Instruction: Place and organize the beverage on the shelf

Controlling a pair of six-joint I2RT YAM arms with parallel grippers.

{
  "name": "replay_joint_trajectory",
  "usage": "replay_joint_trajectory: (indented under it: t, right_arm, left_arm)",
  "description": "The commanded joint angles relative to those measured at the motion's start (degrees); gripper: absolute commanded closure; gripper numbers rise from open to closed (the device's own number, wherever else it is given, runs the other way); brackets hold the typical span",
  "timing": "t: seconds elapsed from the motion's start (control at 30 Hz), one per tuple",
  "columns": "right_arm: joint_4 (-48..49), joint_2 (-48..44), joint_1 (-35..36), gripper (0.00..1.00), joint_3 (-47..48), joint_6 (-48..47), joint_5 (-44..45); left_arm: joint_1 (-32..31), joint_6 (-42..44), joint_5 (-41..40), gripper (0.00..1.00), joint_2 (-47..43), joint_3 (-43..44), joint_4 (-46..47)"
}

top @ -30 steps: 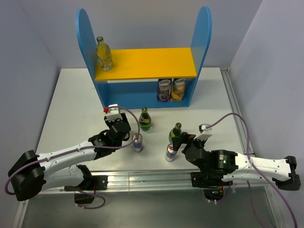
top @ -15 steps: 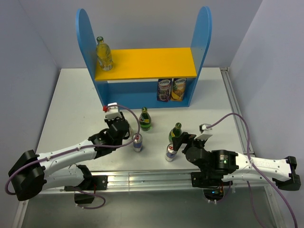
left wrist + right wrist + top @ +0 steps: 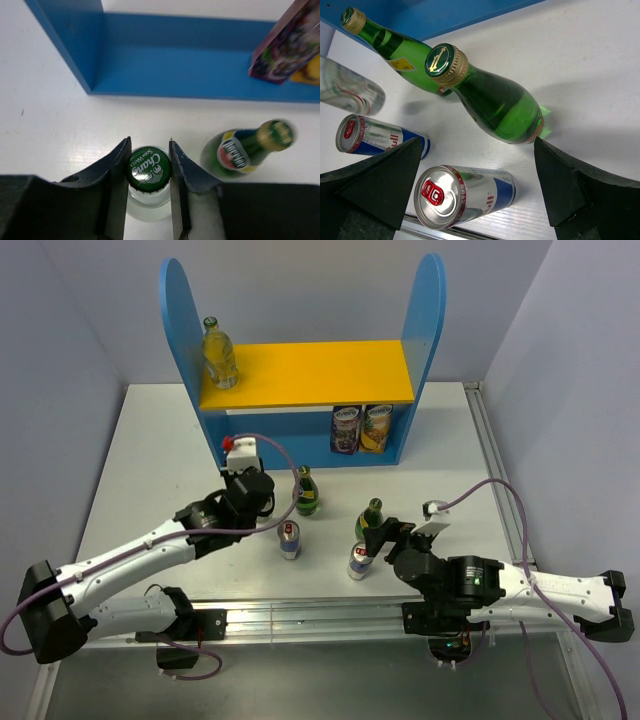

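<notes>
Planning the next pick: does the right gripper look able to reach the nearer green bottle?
Likely yes: the right gripper is open, the green bottle just ahead, though a can stands close.

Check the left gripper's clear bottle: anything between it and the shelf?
Nothing visible. The left gripper grips the clear bottle; bare table runs from it to the shelf. The green bottle stands off to its right, the fruit-printed containers at the lower bay's right end.

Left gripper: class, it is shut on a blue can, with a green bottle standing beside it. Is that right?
No. The left gripper is shut on a clear bottle, not a can; the green bottle does stand beside it. The left wrist view shows this.
</notes>
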Motion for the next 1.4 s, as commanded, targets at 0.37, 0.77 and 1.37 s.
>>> replay_joint_trajectory:
  t: [0.37,0.77,1.37]
  right_arm:
    - [1.87,-2.06,-0.02,0.00,-1.08,0.07,1.99]
    - [3.27,-3.55,-0.10,0.00,-1.87,-1.51,0.94]
    - [3.19,-3.99,-0.02,0.00,-2.05,-1.34,0.85]
  left_arm:
    - [3.79,21.78,0.16,1.00,15.70,46.53,3.86]
    - [11.52,25.22,4.55,1.00,29.60,69.34,-2.39]
    - [20.14,27.33,7.02,1.00,38.48,73.03,3.68]
